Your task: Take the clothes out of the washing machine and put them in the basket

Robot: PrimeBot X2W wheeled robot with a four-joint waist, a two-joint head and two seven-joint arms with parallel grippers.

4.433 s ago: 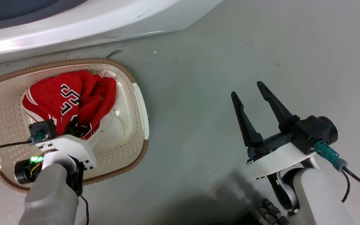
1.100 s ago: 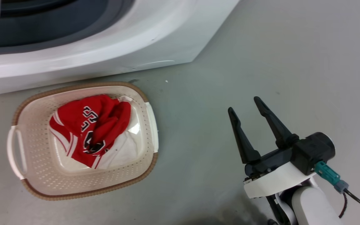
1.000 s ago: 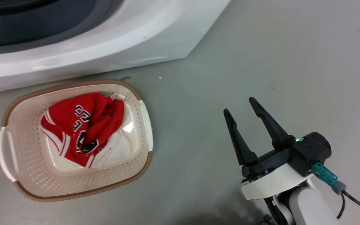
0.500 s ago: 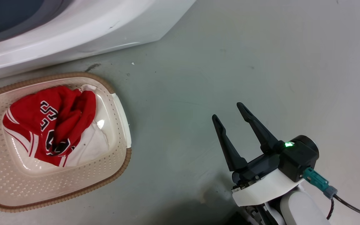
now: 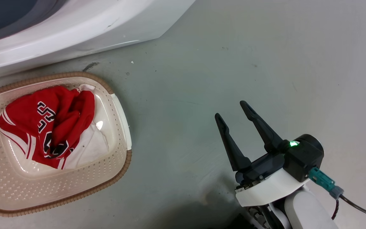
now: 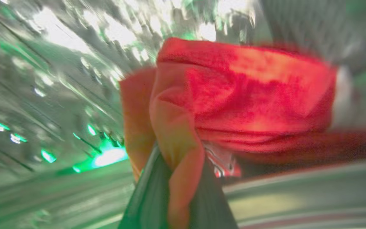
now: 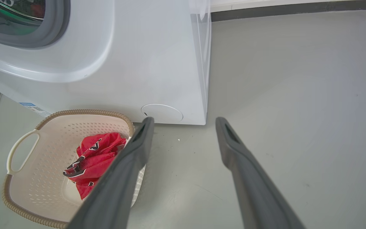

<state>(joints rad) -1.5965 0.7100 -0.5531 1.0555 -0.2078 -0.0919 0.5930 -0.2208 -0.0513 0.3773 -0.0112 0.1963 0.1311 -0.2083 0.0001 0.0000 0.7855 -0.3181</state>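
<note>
A grey floor (image 5: 233,63) carries the white washing machine (image 5: 75,28), with the basket (image 5: 100,168) just before its lower front. A red jersey (image 5: 27,124) and white cloth (image 5: 87,146) lie in the basket's middle. Inside the steel drum (image 6: 43,79), the left gripper (image 6: 179,159) pinches a fold of another red garment (image 6: 243,92). The right gripper (image 5: 230,109) hangs spread and empty over bare floor, well apart from the basket. The step looks like extraction. Next, the garment needs drawing out through the door opening and carrying over the basket.
</note>
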